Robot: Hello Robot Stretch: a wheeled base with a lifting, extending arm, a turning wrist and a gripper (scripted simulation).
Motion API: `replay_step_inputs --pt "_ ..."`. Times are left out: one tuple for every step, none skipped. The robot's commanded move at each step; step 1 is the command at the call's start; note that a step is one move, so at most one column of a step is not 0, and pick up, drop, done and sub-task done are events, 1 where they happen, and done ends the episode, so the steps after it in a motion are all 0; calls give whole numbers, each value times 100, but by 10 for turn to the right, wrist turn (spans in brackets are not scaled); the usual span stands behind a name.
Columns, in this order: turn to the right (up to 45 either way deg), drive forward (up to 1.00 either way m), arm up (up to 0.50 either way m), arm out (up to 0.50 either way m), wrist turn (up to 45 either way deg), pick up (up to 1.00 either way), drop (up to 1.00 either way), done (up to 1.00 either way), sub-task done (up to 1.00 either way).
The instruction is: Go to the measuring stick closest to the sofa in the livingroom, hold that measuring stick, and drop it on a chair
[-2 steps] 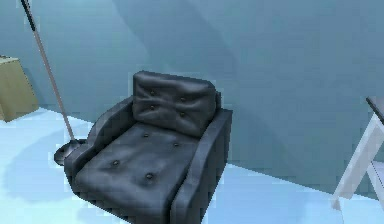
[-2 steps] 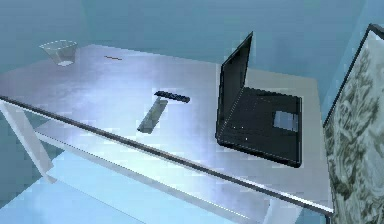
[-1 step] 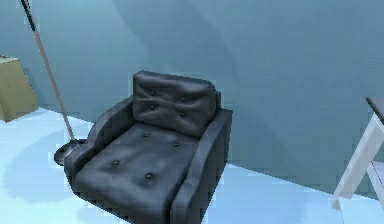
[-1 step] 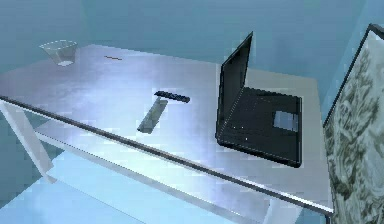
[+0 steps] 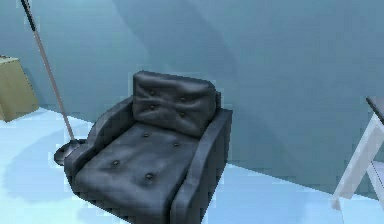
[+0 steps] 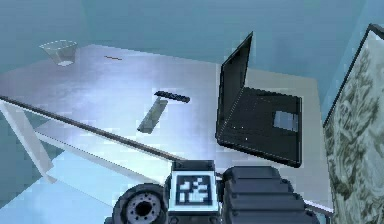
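Observation:
A dark leather armchair (image 5: 150,150) stands against the blue wall in the forward view. In the arm side view a flat grey strip (image 6: 151,114) lies on the white table (image 6: 90,100), with a short dark bar (image 6: 172,96) at its far end; it may be the measuring stick. At the bottom edge sits a white square with black marks (image 6: 193,190). Right of it is the gripper's dark body (image 6: 140,207), low in front of the table. Its far end cannot be made out, so I cannot tell whether it holds anything.
An open black laptop (image 6: 255,110) lies on the table's right part, and a clear glass bowl (image 6: 62,48) stands at its far left corner. A floor lamp (image 5: 55,100) stands left of the armchair, a tan box (image 5: 14,88) beyond it. A white table leg (image 5: 360,170) shows at right.

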Motion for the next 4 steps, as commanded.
replay_step_inputs --pt "0 0 0 36 0 0 0 0 0" --pt "0 0 0 0 450 0 0 0 0" --pt "0 0 0 0 450 0 0 0 0" --pt "0 0 0 0 450 0 0 0 0"
